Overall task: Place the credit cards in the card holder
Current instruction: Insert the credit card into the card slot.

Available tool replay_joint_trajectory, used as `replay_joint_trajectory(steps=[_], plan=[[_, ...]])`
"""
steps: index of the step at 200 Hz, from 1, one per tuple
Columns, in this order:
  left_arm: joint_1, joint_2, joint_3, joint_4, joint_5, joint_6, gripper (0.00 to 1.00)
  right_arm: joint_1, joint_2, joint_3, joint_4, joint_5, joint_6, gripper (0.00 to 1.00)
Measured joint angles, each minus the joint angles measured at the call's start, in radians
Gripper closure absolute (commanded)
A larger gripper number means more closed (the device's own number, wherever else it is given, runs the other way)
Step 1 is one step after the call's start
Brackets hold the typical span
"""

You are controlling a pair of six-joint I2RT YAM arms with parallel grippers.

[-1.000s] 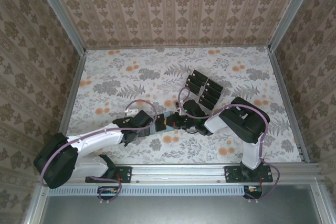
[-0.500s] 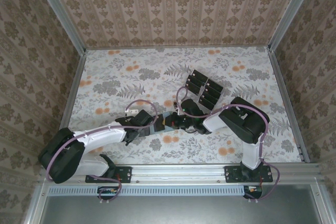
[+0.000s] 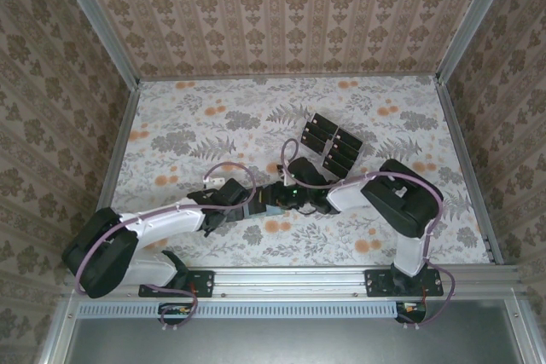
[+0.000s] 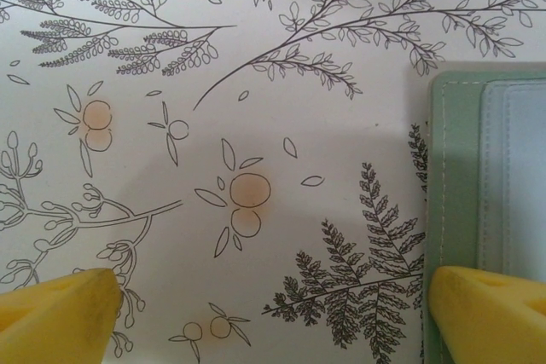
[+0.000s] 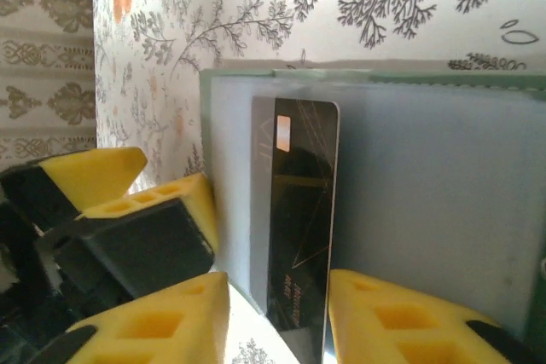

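The sage-green card holder (image 5: 426, 176) lies flat on the table, its pale inner pocket facing up. One black credit card (image 5: 303, 193) sits partly slid into that pocket. My right gripper (image 5: 277, 296) straddles the card's near end, open, with a gap between its left finger and the card. My left gripper (image 4: 273, 321) is wide open over the tablecloth, its right finger (image 4: 490, 313) over the card holder's (image 4: 461, 210) edge. From above, both grippers (image 3: 247, 202) (image 3: 280, 197) meet at the card holder (image 3: 263, 200). Several more credit cards (image 3: 322, 130) stand in a clear tray.
The clear slotted tray (image 3: 334, 144) stands just behind the right arm, right of centre. The table is covered with a floral cloth (image 3: 188, 134) and walled by patterned panels on three sides. Open cloth lies to the left and far back.
My right gripper's jaws have parted from shut on the card, leaving it in the pocket, and its wrist has shifted slightly left. The left gripper stays wide open in place.
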Motion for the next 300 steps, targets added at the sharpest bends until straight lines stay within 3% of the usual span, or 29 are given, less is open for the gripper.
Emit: replay_joint_trajectory(steps=[20, 51, 70, 101, 123, 300], plan=[[0.029, -0.033, 0.0, -0.001, 0.007, 0.016, 0.0, 0.0, -0.053, 0.031, -0.121, 0.021, -0.049, 0.44], [0.09, -0.111, 0.0, -0.008, 0.021, 0.043, 0.0, 0.0, -0.112, 0.104, -0.304, 0.065, -0.123, 0.45], [0.127, -0.138, 0.0, -0.011, 0.036, 0.056, 0.0, 0.001, -0.123, 0.16, -0.413, 0.105, -0.162, 0.57], [0.163, -0.144, 0.0, -0.014, 0.06, 0.069, 0.0, 0.001, -0.117, 0.243, -0.569, 0.166, -0.208, 0.91], [0.164, -0.14, -0.006, -0.013, 0.065, 0.073, 0.0, 0.001, -0.092, 0.282, -0.626, 0.19, -0.233, 0.99], [0.148, 0.021, -0.017, 0.077, 0.085, 0.076, 0.0, 0.056, 0.094, 0.393, -0.687, 0.216, -0.236, 1.0]])
